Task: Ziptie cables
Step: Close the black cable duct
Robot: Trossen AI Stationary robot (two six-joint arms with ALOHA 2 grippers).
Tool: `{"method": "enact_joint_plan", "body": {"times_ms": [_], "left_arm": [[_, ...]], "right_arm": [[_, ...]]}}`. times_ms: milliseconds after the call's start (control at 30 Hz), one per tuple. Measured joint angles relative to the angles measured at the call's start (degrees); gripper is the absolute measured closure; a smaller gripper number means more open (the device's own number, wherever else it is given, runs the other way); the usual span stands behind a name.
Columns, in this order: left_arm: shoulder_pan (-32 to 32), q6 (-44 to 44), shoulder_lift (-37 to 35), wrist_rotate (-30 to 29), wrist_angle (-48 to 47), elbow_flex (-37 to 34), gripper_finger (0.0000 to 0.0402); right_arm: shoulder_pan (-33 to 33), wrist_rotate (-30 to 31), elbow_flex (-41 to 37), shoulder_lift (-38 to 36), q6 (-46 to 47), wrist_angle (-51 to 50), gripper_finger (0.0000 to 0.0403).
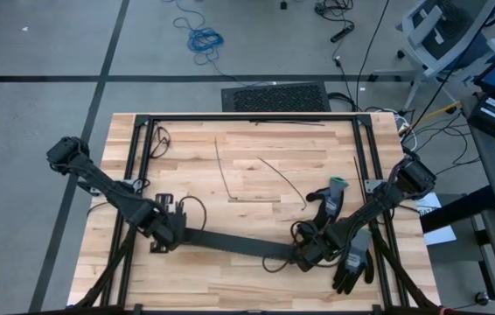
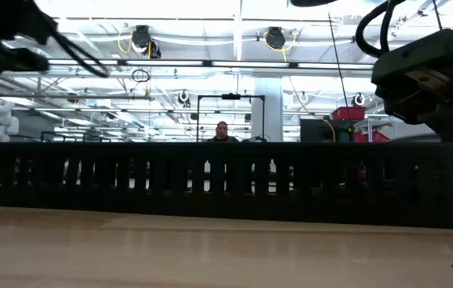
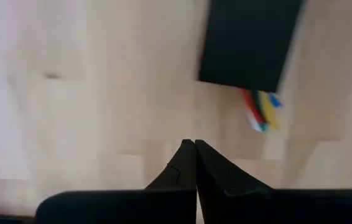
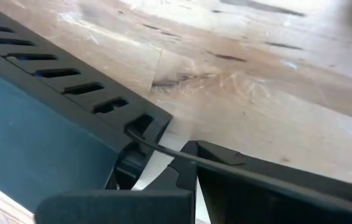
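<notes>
With both the left gripper [image 3: 194, 144] and right gripper [image 4: 188, 148] closed empty beside the long black slotted plastic strip [image 1: 230, 241], the thin multicoloured cables [image 3: 261, 110] poking from its end could snag or slip out if the strip gets nudged.

pale wood table [image 1: 230, 175] — smooth; slotted strip [image 1: 230, 241] — matt black plastic.

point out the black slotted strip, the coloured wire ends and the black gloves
black slotted plastic strip [image 1: 230, 241]: high view, middle of its length
bundle of multicoloured thin wires [image 3: 261, 112]: left wrist view, ends poking from the strip's end
pair of black fabric gloves [image 1: 353, 262]: high view, palm of the nearer glove
</notes>
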Motion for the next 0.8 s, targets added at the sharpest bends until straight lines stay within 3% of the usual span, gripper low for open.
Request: {"method": "enact_joint_plan", "body": {"times_ms": [300, 500, 633, 800], "left_arm": [[-2.03, -5.00, 1.43, 10.52, 13.42, -4.74, 0.0401], [-2.85, -6.50, 4.48, 11.41, 15.25, -5.12, 0.0401], [-3.81, -6.46, 4.99, 10.73, 15.06, -5.12, 0.0401], [-4.27, -6.44, 5.20, 8.49, 14.64, -5.12, 0.0401]], "right_arm": [[-1.41, -0.17, -0.02, -0.15, -3.67, -2.73, 0.0403], [1.02, -4.78, -0.59, -2.93, -5.12, -10.43, 0.0403], [5.96, -10.27, -0.42, -4.35, 1.84, -2.43, 0.0403], [9.37, -2.11, -0.23, -1.28, 8.00, 21.21, 0.0403]]}}
